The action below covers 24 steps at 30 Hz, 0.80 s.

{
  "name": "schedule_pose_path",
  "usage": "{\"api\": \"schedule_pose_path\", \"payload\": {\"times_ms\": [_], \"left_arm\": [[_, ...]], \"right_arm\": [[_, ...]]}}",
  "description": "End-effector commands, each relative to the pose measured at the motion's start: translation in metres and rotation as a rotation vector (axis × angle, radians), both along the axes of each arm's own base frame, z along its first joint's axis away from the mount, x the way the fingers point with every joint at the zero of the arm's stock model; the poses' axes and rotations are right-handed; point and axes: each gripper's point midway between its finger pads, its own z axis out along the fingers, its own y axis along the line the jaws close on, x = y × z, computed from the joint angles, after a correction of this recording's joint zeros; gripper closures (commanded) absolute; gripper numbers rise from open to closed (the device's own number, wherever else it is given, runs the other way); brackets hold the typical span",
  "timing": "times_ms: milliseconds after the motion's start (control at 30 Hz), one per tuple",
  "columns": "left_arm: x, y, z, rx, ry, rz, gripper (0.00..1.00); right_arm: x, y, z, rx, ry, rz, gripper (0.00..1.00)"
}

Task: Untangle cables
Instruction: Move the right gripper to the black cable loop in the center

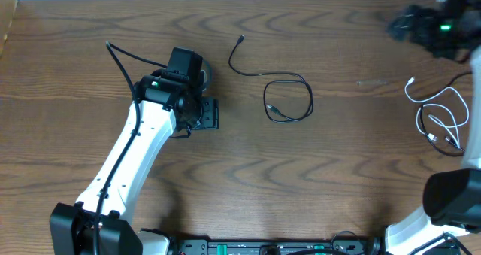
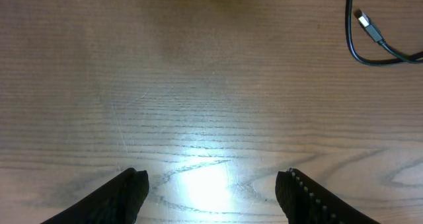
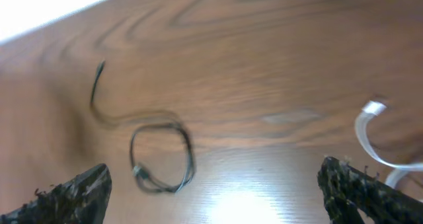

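L tool (image 2: 211, 199) is wide, nothing between the fingers (image 2: 129, 192), just bare bench (image 1: 338, 187) w/ a glare patch under it. Overhead, L tool (image 1: 204, 112) sits at approx 9 o'clock of the black cable (image 1: 282, 118), apart from it, not touching.

Black cable lies near bench centre: one small closed loop, w/ a free tail running off toward 11 o'clock and ending in a small plug. A 2nd plug end lies inside the loop at its 8 o'clock side. In L wrist view the black cable (image 2: 371, 31) shows at 1–2 o'clock of the frame, plug visible, well clear of the fingers.

R tool (image 3: 221, 199) also wide, holding nothing. Overhead it's a dark blur, R tool (image 1: 425, 25), at the 1 o'clock corner of the bench. R wrist view is soft: black cable (image 3: 190, 159) at 8 o'clock of frame, white cable (image 3: 360, 128) at 3 o'clock.

White cable (image 1: 412, 84) lies at the 3 o'clock edge of the bench, loosely looped, w/ a thin dark cord overlapping it; can't tell how they cross. White and black cables are well apart.
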Motion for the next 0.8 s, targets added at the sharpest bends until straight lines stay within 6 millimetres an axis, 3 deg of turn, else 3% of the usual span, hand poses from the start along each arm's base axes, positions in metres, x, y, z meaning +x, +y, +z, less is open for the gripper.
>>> {"api": "schedule_pose_path", "payload": {"times_ms": [0, 300, 600, 767], "left_arm": [[0.002, 0.002, 0.005, 0.011, -0.018, -0.008, 0.32], [0.0, 0.003, 0.004, 0.014, -0.007, -0.009, 0.32], [0.0, 0.003, 0.004, 0.014, -0.008, -0.009, 0.32], [0.0, 0.003, 0.004, 0.014, -0.008, -0.009, 0.32]], "right_arm": [[0.002, 0.044, -0.01, -0.086, -0.002, 0.175, 0.06], [0.002, 0.104, -0.079, -0.234, 0.133, 0.302, 0.12], [0.006, 0.139, -0.157, -0.248, 0.277, 0.387, 0.18], [0.016, 0.16, -0.188, -0.275, 0.267, 0.476, 0.2]]}}
